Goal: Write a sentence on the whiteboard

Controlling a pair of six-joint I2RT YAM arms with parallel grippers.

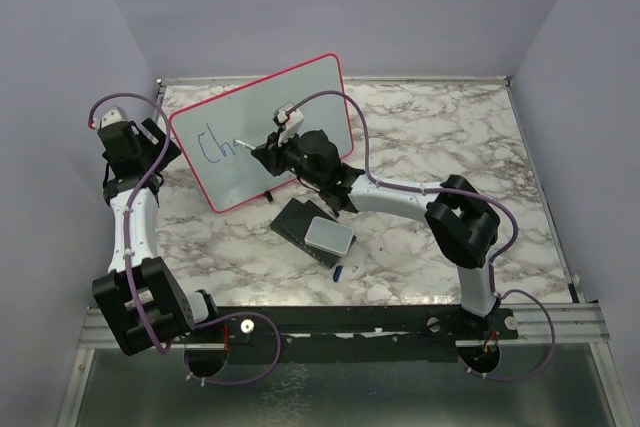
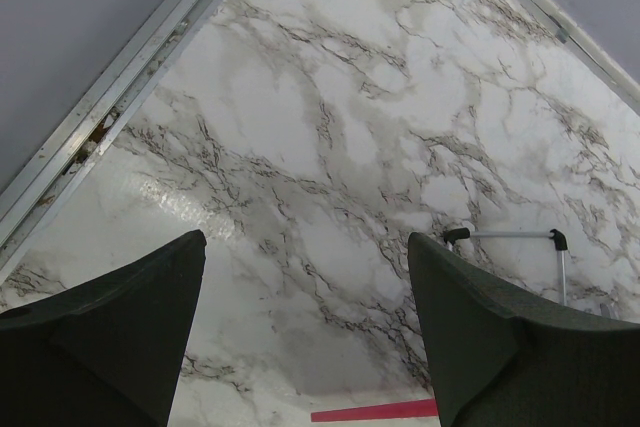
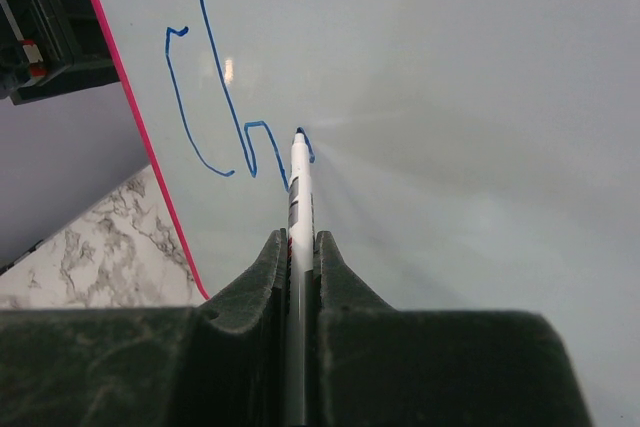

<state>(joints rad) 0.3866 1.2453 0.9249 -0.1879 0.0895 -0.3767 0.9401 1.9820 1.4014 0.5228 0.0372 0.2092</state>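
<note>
The whiteboard (image 1: 290, 107) stands tilted at the back left on small black feet, its red-pink frame all round. On it the sentence (image 1: 215, 144) shows only its first blue strokes, "Ch" (image 3: 210, 97). My right gripper (image 1: 272, 150) (image 3: 297, 237) is shut on a white marker (image 3: 298, 187), and the marker's blue tip touches the board just right of the "h". My left gripper (image 1: 152, 142) (image 2: 305, 242) is open by the board's left edge. A strip of the red frame (image 2: 375, 410) shows low between its fingers (image 2: 130, 317). They hold nothing.
A dark block (image 1: 295, 219) with a grey-white eraser pad (image 1: 328, 235) lies on the marble table (image 1: 440, 127) in front of the board. A small blue cap (image 1: 338, 271) lies nearer the arms. A metal leg with black tips (image 2: 505, 237) shows behind the board. Purple walls enclose the table.
</note>
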